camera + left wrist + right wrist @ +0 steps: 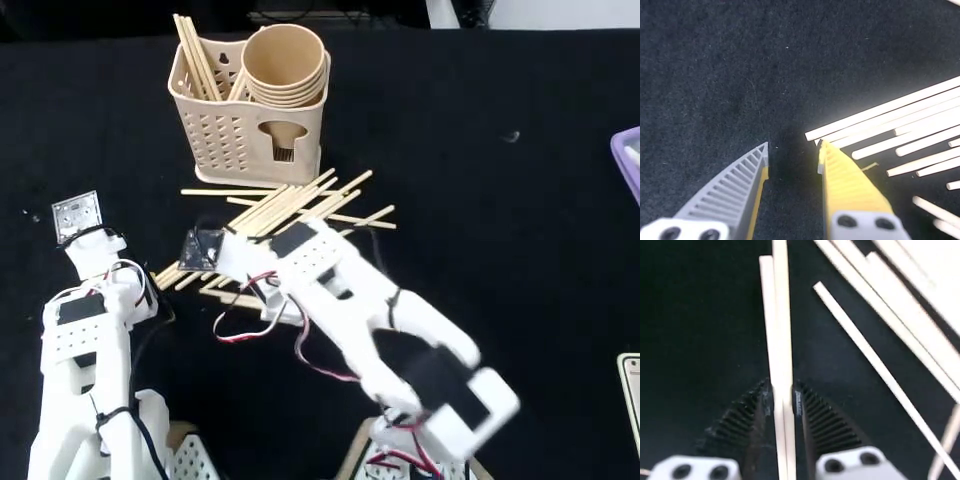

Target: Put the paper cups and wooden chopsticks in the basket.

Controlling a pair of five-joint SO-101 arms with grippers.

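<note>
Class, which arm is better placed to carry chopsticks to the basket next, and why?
Right, probably: the right gripper is closed on two wooden chopsticks, ready to lift. The left gripper is open, holding nothing.

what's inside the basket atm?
Stacked paper cups sit in one compartment of the basket, and several chopsticks stand in the other. Its wall hides their lower ends and the floor.
</note>
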